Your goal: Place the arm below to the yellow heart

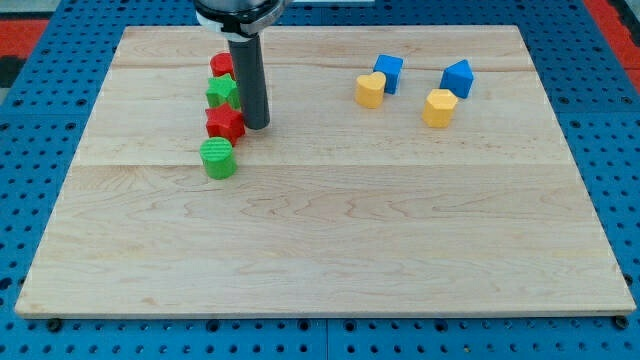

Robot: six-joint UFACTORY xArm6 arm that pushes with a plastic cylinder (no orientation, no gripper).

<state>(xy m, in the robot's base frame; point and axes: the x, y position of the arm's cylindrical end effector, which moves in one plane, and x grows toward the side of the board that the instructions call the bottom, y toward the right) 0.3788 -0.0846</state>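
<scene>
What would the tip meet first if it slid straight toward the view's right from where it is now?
Probably the yellow block: my tip would likely pass just below the yellow heart and meet the yellow block, though depth is hard to judge.

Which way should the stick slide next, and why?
Probably toward the view's right and slightly down. My tip sits beside the red block in the left column, far from the yellow heart, and the wood just below the heart looks bare.

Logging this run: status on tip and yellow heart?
My tip beside red star, view's left. Yellow heart far right, untouched. Path below heart open.
</scene>
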